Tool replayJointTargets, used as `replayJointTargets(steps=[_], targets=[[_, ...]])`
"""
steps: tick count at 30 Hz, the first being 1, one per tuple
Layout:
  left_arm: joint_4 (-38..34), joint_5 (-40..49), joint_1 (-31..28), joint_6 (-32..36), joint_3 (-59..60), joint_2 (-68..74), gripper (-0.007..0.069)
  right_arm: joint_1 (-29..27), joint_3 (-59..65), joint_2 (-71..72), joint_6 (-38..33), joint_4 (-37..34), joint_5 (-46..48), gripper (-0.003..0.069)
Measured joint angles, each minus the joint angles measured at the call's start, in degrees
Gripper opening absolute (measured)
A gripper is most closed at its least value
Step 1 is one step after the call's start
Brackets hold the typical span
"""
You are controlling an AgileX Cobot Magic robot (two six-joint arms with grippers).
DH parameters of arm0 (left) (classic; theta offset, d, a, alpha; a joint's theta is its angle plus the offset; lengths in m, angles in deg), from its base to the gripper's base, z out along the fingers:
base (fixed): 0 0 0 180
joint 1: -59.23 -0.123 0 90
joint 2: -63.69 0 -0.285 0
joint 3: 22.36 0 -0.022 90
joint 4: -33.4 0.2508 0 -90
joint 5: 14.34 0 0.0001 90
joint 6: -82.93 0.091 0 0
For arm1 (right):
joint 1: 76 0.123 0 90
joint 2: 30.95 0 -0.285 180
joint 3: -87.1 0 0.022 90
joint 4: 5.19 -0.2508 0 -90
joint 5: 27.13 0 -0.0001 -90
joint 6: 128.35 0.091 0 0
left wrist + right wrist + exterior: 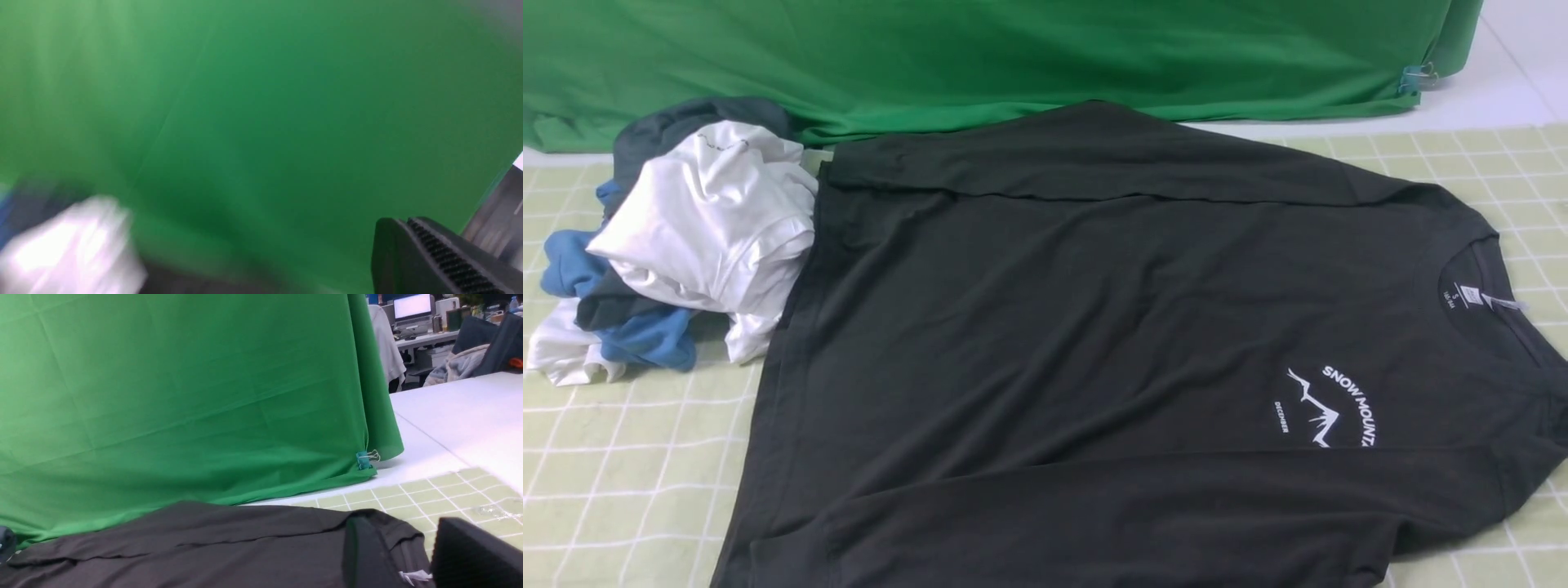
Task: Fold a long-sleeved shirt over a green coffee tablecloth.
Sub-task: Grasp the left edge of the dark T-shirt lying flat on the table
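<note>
Mid-frame, the black cotton long-sleeved shirt point(1045, 327) lies flat on the pale-green gridded tablecloth point(629, 490) for folding; left claw point(403, 230) together, right claw point(404, 539) apart.

Office w/ a staged recording corner: a plain green backdrop point(1013, 49) hangs at 12 o'clock behind the white worktop point(1511, 73), its corner held by a binder clip point(1417, 77) at approx. 1 o'clock. Past that edge, the right wrist view shows an open-plan room w/ desks point(425, 338), a lit monitor point(412, 306) & chairs point(476, 332) draped w/ clothing.
</note>
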Motion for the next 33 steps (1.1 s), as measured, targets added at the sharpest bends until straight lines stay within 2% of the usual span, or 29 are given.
replayJointTargets(steps=[3,7,9,13,15,16,18,20,22,25,30,33], targets=[[-2.66,20.24,0.0,9.57,-6.53,12.19,0.0017,0.0,0.0,0.0,0.0,-0.05,-0.02,0.0244],[-5.59,30.04,0.0,18.83,-7.21,25.6,0.0013,0.0,0.0,0.0,0.04,0.0,-0.21,0.0244],[-5.79,31.21,0.0,21.01,-6.24,30.52,0.0006,0.0,0.0,0.0,0.97,-0.06,-0.9,0.0244],[-5.44,31.2,0.63,22.57,-3.09,36.43,0.0002,0.0,-0.21,0.0,9.14,-1.03,-0.62,0.022],[-3.83,30.23,3.48,22.26,-0.78,38.24,0.0002,0.0,-4.19,0.0,12.43,-1.29,6.84,0.0149],[-3.43,30.14,4.14,22.04,-0.48,38.48,0.0002,0.06,-5.87,-0.15,11.83,-1.29,9.01,0.0131],[0.05,29.94,9.42,19.04,0.44,39.93,0.0001,0.34,-13.96,-3.24,8.03,-1.35,17.27,0.0035],[2.89,29.34,13.83,16.28,0.44,41.55,0.0001,0.49,-20.81,-7.47,4.95,-1.35,23.04,0.0014],[4.59,28.71,15.87,14.75,0.44,43.13,0.0001,0.62,-24.05,-10.36,3.41,-1.35,25.55,0.0008],[7.8,25.93,20.89,13.19,0.44,49.62,0.0001,0.86,-33.82,-22.34,-2.07,-1.35,35.55,0.0006],[9.05,22.71,21.75,12.83,0.44,56.02,0.0027,0.92,-38.82,-30.85,-6.24,-2.28,44.98,0.0006],[11.93,19.69,21.75,11.56,0.44,58.43,0.0094,0.92,-38.69,-32.08,-7.74,-3.53,46.85,0.0006]])
